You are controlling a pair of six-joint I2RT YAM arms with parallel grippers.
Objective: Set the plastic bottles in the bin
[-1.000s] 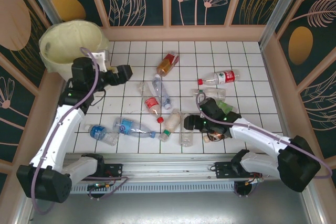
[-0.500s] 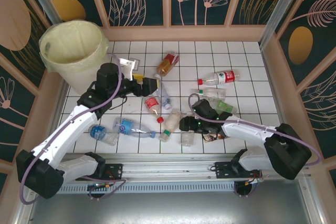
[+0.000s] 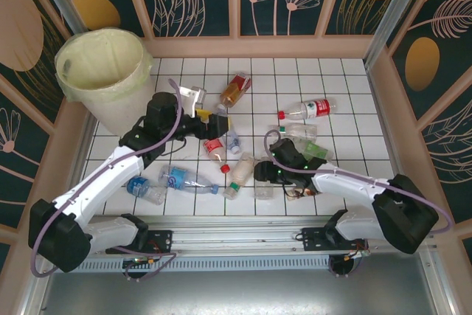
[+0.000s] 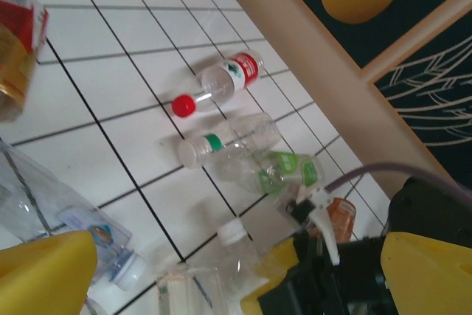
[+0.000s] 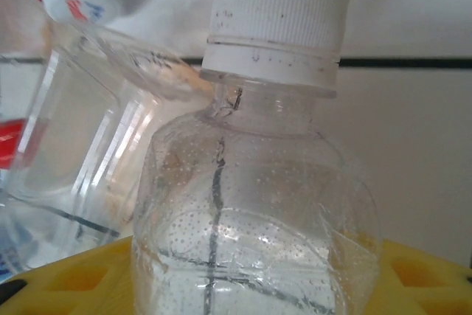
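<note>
Shows the bin (image 3: 118, 101) upright at the far left corner of the white tiled bench (image 3: 346, 79), lined with a pale bag. Finds the plastic bottles (image 3: 215, 149) lying scattered over the middle of the bench, well apart from the bin. Places the left tool (image 3: 212, 125) above the middle cluster, released, with yellow fingers (image 4: 44, 271) spread wide. Puts the right tool (image 3: 263, 173) low at the near side, around a clear bottle (image 5: 251, 182) with white cap (image 5: 276, 20), yellow fingers (image 5: 420, 274) on both sides of its body. Cannot tell if clenched on it or only beside it. Farther right, notes a red-capped bottle (image 3: 308, 110) on its side. At the back, notes an amber bottle (image 3: 234, 90). At near left, notes a blue-labelled bottle (image 3: 177, 178) lying flat.
</note>
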